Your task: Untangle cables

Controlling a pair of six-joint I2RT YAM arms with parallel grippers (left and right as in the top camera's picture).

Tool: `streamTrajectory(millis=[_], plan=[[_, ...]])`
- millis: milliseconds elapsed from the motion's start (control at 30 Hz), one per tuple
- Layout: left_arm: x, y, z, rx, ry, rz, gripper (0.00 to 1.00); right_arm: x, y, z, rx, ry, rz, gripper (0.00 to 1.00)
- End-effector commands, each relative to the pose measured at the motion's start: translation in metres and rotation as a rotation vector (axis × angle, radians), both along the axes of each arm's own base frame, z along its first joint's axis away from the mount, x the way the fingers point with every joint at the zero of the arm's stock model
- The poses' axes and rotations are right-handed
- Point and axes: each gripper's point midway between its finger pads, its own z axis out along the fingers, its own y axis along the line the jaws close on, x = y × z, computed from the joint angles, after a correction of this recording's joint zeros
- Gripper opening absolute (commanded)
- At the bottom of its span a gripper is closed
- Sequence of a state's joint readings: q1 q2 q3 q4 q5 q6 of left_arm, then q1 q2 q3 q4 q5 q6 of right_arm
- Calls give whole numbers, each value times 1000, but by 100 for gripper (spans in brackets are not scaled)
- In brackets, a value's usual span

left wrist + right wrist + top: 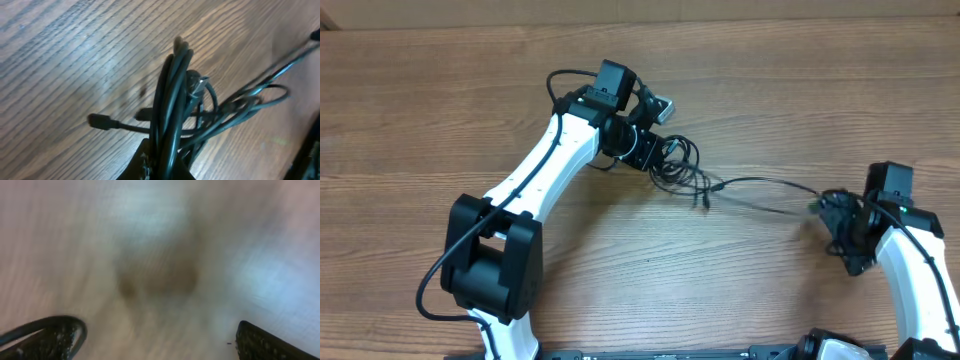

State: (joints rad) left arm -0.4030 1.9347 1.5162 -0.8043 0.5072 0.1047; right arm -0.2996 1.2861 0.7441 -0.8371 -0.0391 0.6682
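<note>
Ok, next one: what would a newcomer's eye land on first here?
The knot of thin black cables in the middle of the table, with the left hand shut on a bunch of them. One strand runs out from the knot toward the right hand, whose fingers stand wide open with nothing between them.
</note>
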Motion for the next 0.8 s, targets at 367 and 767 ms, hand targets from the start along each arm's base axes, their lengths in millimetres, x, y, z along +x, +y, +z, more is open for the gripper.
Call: streamTrajectory(millis=[367, 767], plan=[[-32, -48, 14, 8, -101, -180, 4, 33, 98, 42, 366, -387, 676, 99], [-45, -70, 17, -2, -137, -253, 4, 38, 168, 48, 332, -442, 977, 87]])
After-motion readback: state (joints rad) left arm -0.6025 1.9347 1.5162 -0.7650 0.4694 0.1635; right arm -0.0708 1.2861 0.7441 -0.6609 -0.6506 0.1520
